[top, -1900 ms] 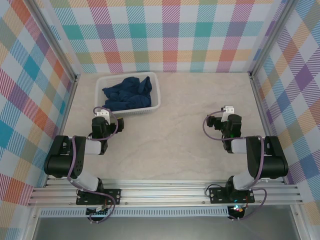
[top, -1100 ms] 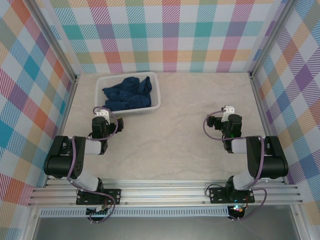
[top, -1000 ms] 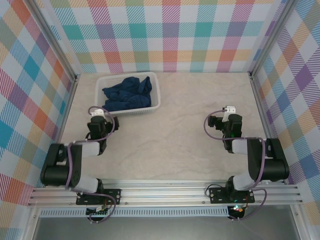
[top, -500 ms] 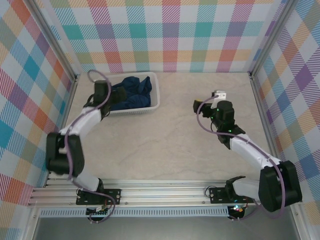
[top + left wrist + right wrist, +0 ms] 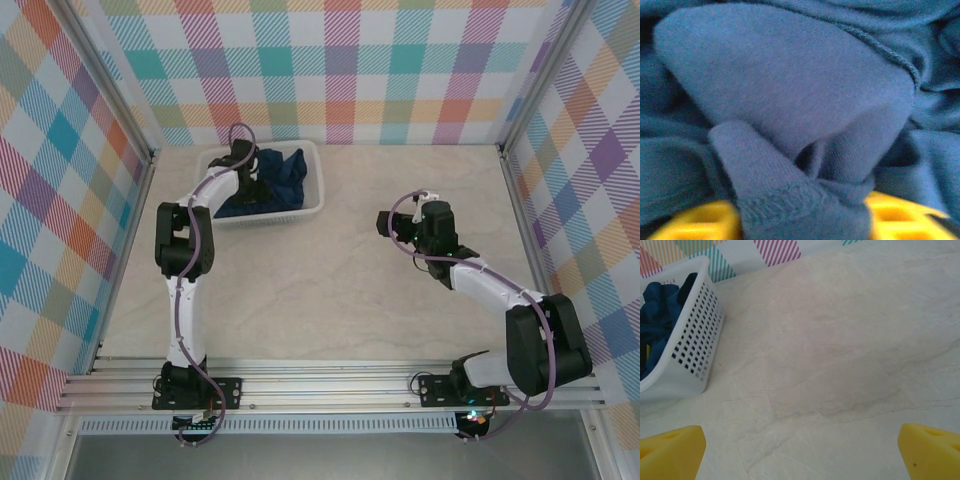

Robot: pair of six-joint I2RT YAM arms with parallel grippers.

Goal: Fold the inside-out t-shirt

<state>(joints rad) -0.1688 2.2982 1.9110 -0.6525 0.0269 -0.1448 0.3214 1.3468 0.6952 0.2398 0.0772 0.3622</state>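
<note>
Down inside the white basket (image 5: 262, 216), near the middle of its front side, my left gripper (image 5: 244, 163) is dug into the inside-out t-shirt (image 5: 278, 180). The shirt lies crumpled in the basket, so I think it must come out before I can fold it. That is why I reach in there.

My right gripper (image 5: 385, 224) hangs over the table (image 5: 330, 300), well to the right of the basket. Its fingers (image 5: 671, 447) are wide apart with nothing between them, ready to help, I guess.

From above I cannot see what the left fingers do. The left wrist view shows it: a fold of blue cloth is bunched tight between the two yellow pads (image 5: 690, 222). The right wrist view shows the basket's side wall full of holes, with a bit of shirt peeking over.
</note>
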